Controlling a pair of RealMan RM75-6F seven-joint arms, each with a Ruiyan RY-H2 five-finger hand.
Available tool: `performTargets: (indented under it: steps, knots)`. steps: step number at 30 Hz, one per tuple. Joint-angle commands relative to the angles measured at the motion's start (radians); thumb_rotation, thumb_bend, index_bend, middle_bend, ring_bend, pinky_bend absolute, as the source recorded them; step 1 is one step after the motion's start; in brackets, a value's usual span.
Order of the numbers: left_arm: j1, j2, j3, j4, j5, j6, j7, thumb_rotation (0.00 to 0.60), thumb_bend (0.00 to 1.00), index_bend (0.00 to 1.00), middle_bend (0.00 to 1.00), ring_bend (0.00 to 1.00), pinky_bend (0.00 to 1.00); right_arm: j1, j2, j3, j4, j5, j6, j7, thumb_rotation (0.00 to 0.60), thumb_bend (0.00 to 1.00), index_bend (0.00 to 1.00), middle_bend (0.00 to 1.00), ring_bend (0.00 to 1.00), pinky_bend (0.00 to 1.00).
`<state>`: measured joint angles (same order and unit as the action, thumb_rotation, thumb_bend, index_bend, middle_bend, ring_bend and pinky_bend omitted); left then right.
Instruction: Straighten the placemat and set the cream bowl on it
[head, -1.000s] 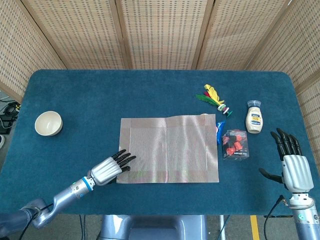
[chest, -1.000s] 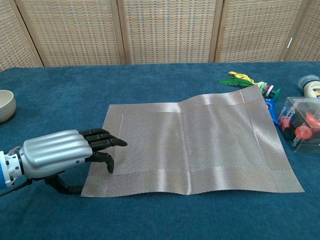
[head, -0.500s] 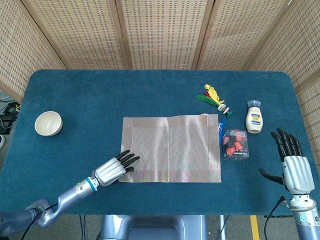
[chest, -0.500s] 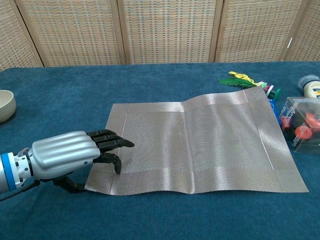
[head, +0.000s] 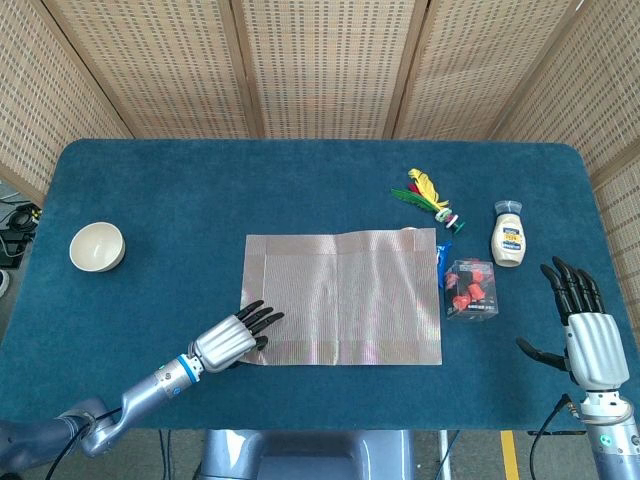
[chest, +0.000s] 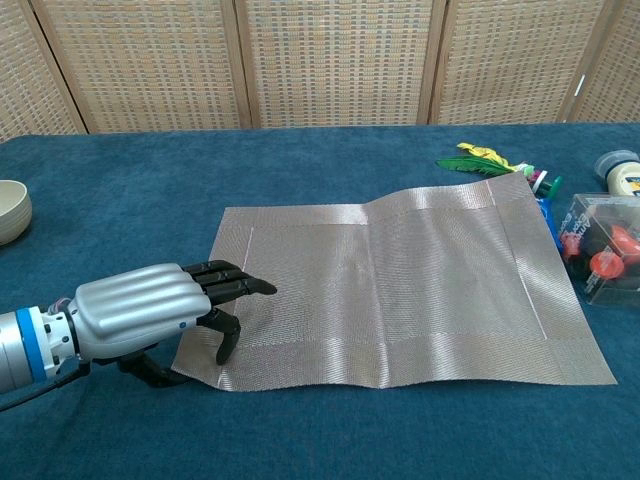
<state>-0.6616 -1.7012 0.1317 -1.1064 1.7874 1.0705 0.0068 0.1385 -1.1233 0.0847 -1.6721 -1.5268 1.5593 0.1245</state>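
- I have my left hand (head: 232, 337) low over the near-left corner of the placemat (head: 343, 298), fingertips (chest: 245, 287) spread flat over the weave with the thumb curled down at the mat's edge. It has the corner between thumb and fingers, though I cannot tell contact for certain.
- I judge the hand sits there because that corner is the handle for sliding the mat square to the table (head: 200, 190) edge.
- From that hand the mat runs away to the right and forward. Its sides now look close to parallel with the table edge. In the chest view it still shows a soft ripple along the near border and a raised fold near the far middle.
- The cream bowl (head: 97, 247) stands well off to the left of my left hand and further from me, on bare cloth, apart from the mat and untouched.
- My right hand (head: 586, 340) hovers at the near right corner of the table, fingers apart and holding nothing, well to the right of the mat.
- Just ahead and left of that hand sit a clear box (head: 470, 289) of red pieces and a small white bottle (head: 509, 235), both close beside the mat's right edge.
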Motion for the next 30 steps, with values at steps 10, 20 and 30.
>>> performTargets:
  steps: [10,20,30]
  knots:
    - [0.004,-0.004,0.035,-0.017,0.067,0.11,-0.065,0.6,0.53,0.77,0.0,0.0,0.0,-0.005,-0.004,0.006,0.001,-0.018,0.003,0.0,0.6,0.0,0.0,0.0,0.0,0.0]
    - [0.006,0.057,0.126,-0.071,0.184,0.202,-0.091,0.6,0.55,0.8,0.0,0.0,0.0,-0.011,-0.009,0.005,-0.001,-0.033,0.01,-0.02,0.6,0.0,0.0,0.0,0.0,0.0]
    - [0.039,0.181,0.219,-0.058,0.264,0.29,-0.079,0.6,0.55,0.81,0.0,0.0,0.0,-0.011,-0.026,-0.002,-0.003,-0.05,0.004,-0.06,0.6,0.0,0.0,0.0,0.0,0.0]
